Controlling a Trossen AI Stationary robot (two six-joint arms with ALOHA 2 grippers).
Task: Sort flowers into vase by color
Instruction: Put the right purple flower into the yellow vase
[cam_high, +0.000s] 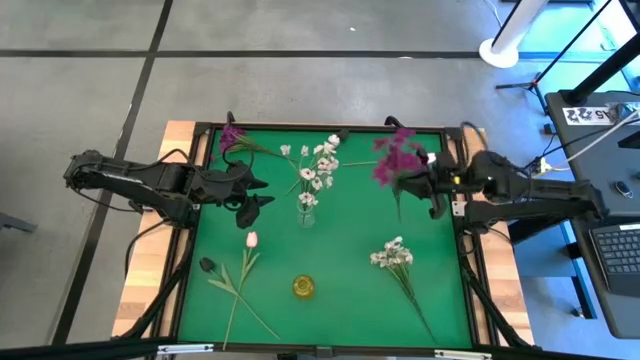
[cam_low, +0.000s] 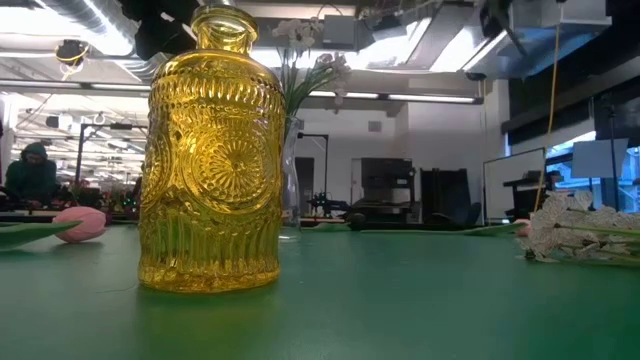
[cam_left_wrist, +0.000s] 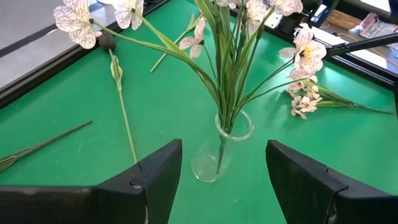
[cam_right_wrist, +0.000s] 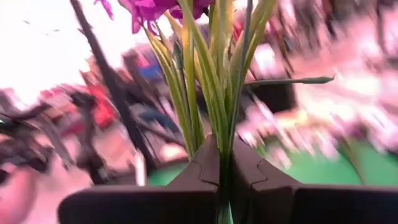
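Observation:
A clear glass vase stands mid-table holding white blossoms; it shows in the left wrist view as the vase. My left gripper is open, just left of it. My right gripper is shut on a magenta flower bunch near the right edge. A yellow glass vase stands near the front. A second magenta stem lies at the far left, a white spray at the near right, a pink tulip bud at the near left. My right gripper pinches the magenta bunch's green stalks between its two fingers. The bunch is lifted clear of the table, its blossoms on the far side of the fingers and its stem end past them toward the near edge.
The green mat has a raised black frame. Loose stems lie on the mat near the clear vase. Open green surface lies between the two vases and the right spray. Beyond the table is a lab room with a person far off.

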